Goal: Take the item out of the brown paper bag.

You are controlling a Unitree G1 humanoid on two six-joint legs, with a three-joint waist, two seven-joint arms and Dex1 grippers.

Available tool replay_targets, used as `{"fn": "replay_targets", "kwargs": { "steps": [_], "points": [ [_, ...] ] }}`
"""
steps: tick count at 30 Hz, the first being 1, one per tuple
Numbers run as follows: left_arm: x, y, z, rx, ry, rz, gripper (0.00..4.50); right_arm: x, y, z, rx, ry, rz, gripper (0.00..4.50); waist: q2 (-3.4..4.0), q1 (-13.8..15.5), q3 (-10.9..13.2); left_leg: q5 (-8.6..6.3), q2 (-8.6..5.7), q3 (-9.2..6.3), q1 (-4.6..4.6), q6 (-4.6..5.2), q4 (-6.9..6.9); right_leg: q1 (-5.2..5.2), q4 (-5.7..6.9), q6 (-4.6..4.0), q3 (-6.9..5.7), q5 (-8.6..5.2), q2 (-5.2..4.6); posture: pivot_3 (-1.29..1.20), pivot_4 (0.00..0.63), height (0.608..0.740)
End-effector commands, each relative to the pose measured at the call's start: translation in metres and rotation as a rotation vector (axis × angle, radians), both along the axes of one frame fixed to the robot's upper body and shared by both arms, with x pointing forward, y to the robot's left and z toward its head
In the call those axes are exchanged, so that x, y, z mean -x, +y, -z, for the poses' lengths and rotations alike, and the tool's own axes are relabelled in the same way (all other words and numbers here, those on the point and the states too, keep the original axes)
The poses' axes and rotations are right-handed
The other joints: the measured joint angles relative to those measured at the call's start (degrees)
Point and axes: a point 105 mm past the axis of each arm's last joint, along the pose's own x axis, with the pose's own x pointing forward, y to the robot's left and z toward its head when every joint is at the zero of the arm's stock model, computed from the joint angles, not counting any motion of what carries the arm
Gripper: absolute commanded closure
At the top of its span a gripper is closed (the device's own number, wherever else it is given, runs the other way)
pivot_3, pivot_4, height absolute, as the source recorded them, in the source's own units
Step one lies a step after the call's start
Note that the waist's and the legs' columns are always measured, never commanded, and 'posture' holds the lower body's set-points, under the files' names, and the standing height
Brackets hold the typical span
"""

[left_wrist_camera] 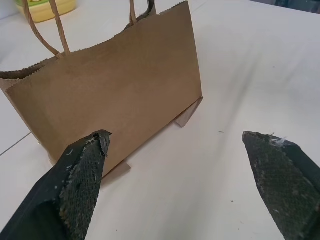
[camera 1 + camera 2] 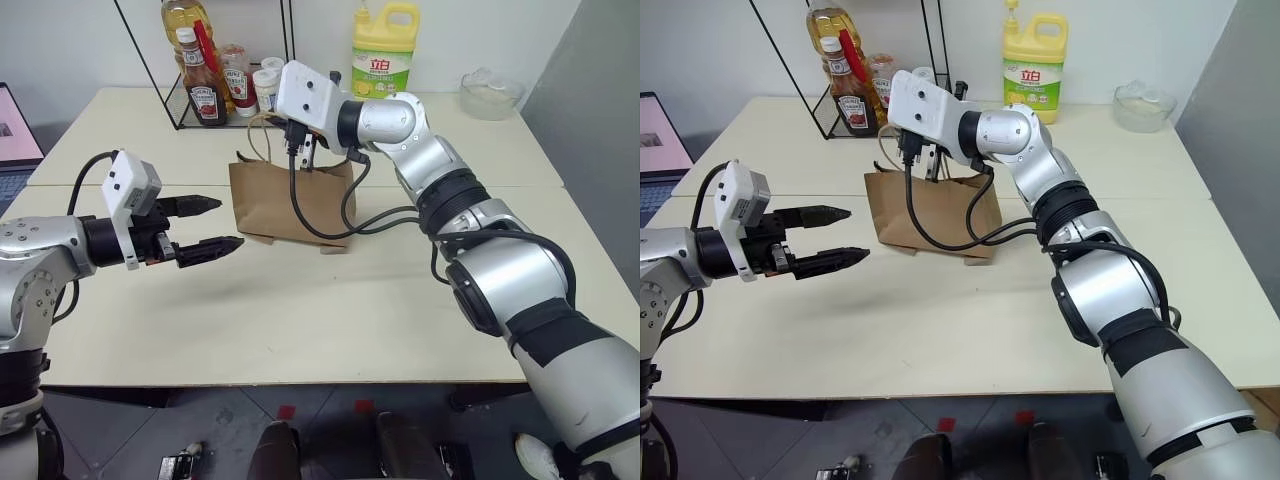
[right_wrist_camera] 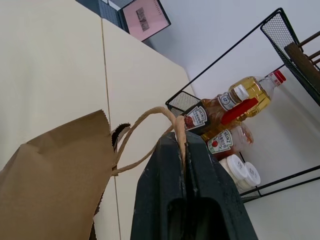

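The cream table point(image 2: 300, 330) carries the brown paper bag point(image 2: 290, 200), which stands upright near the middle, nearer the far edge than the near one. Its far side and inside are hidden, so the item cannot be made out. A yellow detergent jug point(image 2: 385, 48) stands at the far edge, and a wire rack point(image 2: 215, 60) of sauce bottles sits toward the far left corner, its top cut off. The right gripper point(image 3: 182, 145) is over the bag's mouth, fingers pressed together, pinching a tan cord handle point(image 3: 145, 122). The left gripper point(image 2: 210, 224) hovers beside the bag's left end, fingers spread wide, holding nothing.
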Motion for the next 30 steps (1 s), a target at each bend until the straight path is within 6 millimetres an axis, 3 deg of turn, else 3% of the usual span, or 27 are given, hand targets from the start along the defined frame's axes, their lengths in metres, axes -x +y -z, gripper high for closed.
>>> {"fn": "replay_targets", "kwargs": {
  "steps": [1, 15, 18, 21, 26, 30],
  "points": [
    [0.001, -0.003, -0.012, -0.009, -0.058, 0.015, 0.0, 0.006, 0.003, -0.019, -0.016, -0.076, -0.023, 4.44, 0.0, 0.0, 0.0, 0.0, 0.0, 0.0, 0.0, 0.0, 0.0, 0.0, 0.0, 0.0, 0.0, 0.0, 0.0, 0.0, 0.15, 0.74],
    [-0.001, -0.006, -0.013, -0.009, -0.062, 0.02, 0.0, 0.005, -0.002, -0.011, 0.02, -0.124, -0.03, 4.44, 0.0, 0.0, 0.0, 0.02, 0.0, -0.01, 0.0, -0.02, 0.0, 0.01, 0.02, 0.0, -0.03, 0.0, -0.01, 0.0, 0.15, 0.74],
    [-0.001, -0.006, -0.013, -0.009, -0.061, 0.023, 0.0, 0.003, -0.003, -0.01, 0.013, -0.1, -0.021, 3.83, 0.0, 0.0, 0.0, 0.02, 0.0, -0.02, 0.0, -0.03, 0.0, 0.01, 0.02, 0.0, -0.03, 0.0, -0.01, 0.0, 0.15, 0.74],
    [-0.001, -0.007, -0.012, -0.007, -0.059, 0.025, 0.0, 0.002, -0.005, -0.005, 0.044, -0.074, -0.02, 2.83, 0.0, 0.0, 0.0, 0.02, 0.0, -0.02, 0.0, -0.03, 0.0, 0.01, 0.02, 0.0, -0.03, 0.0, -0.01, 0.0, 0.15, 0.74],
    [-0.002, -0.008, -0.012, -0.002, -0.059, 0.028, 0.0, 0.003, -0.016, -0.001, 0.057, 0.012, -0.034, 2.83, -0.01, 0.0, 0.0, 0.03, -0.01, -0.04, 0.0, -0.04, 0.01, 0.03, 0.02, 0.0, -0.05, 0.0, -0.01, 0.0, 0.15, 0.74],
    [-0.004, -0.01, -0.01, 0.002, -0.057, 0.031, 0.0, 0.009, -0.046, 0.007, 0.076, 0.144, -0.039, 2.83, -0.02, 0.3, 0.0, 0.04, -0.04, -0.13, 0.0, -0.05, 0.03, 0.12, 0.02, 0.0, -0.12, 0.0, -0.04, 0.0, 0.15, 0.74]
  ]
}}
